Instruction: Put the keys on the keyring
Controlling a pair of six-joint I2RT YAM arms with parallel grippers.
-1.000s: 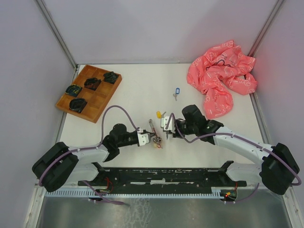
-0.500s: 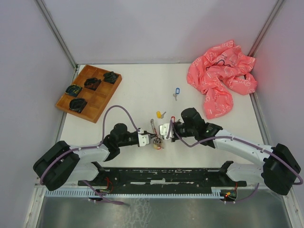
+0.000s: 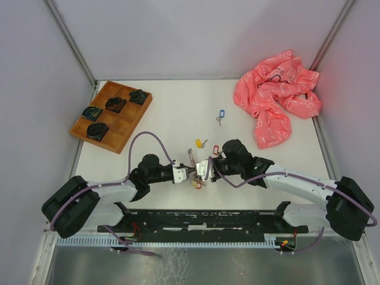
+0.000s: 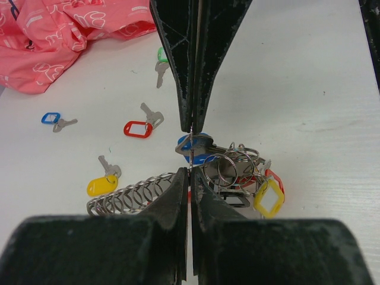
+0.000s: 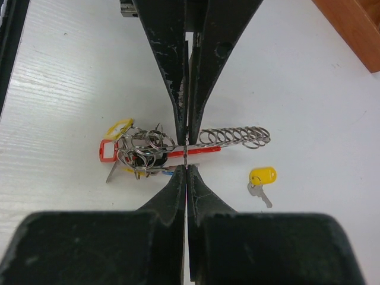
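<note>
The keyring [image 3: 196, 180] lies between the two arms, a silvery cluster of rings [image 5: 141, 151] with a coiled chain [image 5: 235, 136] and a red piece [image 5: 199, 152]. Yellow, red and blue tags [image 4: 268, 199] hang in the cluster. My left gripper [image 4: 191, 148] is shut, with a thin ring of the keyring pinched edge-on at its tips. From the opposite side my right gripper [image 5: 186, 152] is shut on a thin ring too. In the top view the two grippers [image 3: 190, 173] [image 3: 205, 168] meet over the cluster. Loose keys lie beyond: yellow [image 3: 200, 143], red [image 3: 215, 149], blue [image 3: 221, 116], green [image 4: 161, 58].
A wooden tray [image 3: 110, 116] with dark coiled items sits at the back left. A crumpled pink cloth [image 3: 277, 101] fills the back right corner. Grey walls close the table on three sides.
My right gripper has moved left onto the keyring, meeting the left gripper, and uncovered the red key behind it. The left arm has stayed put.
</note>
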